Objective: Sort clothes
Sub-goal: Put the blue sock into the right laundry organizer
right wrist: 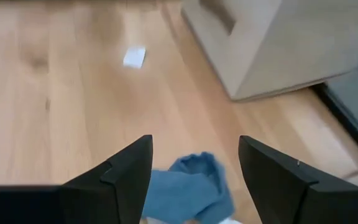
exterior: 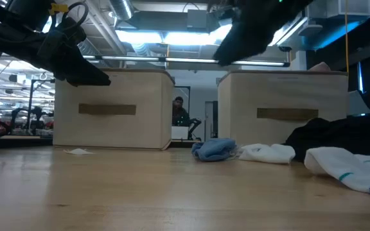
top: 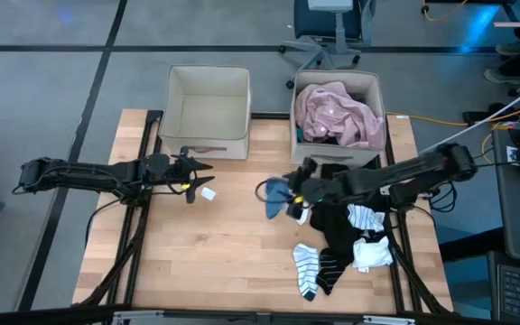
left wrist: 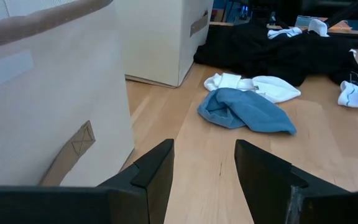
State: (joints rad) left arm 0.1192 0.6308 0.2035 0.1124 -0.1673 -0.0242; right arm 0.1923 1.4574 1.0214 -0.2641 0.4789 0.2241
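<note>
The blue garment (top: 275, 195) was crumpled on the bench (top: 215, 253) in front of the right bin (top: 338, 116), just beside a white sock (left wrist: 253, 86), with the black pieces (top: 334, 236) and striped socks (top: 306, 268) piled off toward the bench's right edge and the pink shirt (top: 337, 112) already in that bin. The right gripper (right wrist: 194, 177) hung right over the blue garment, its 2 fingers apart and holding nothing. The left gripper (top: 197, 169) sat by the front of the left bin (top: 208, 110), fingers apart too, near a small white scrap (top: 208, 192).

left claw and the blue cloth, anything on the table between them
Only a small white scrap, seen in the high view, near the left claw. Bare wood otherwise, up to the blue cloth.
</note>
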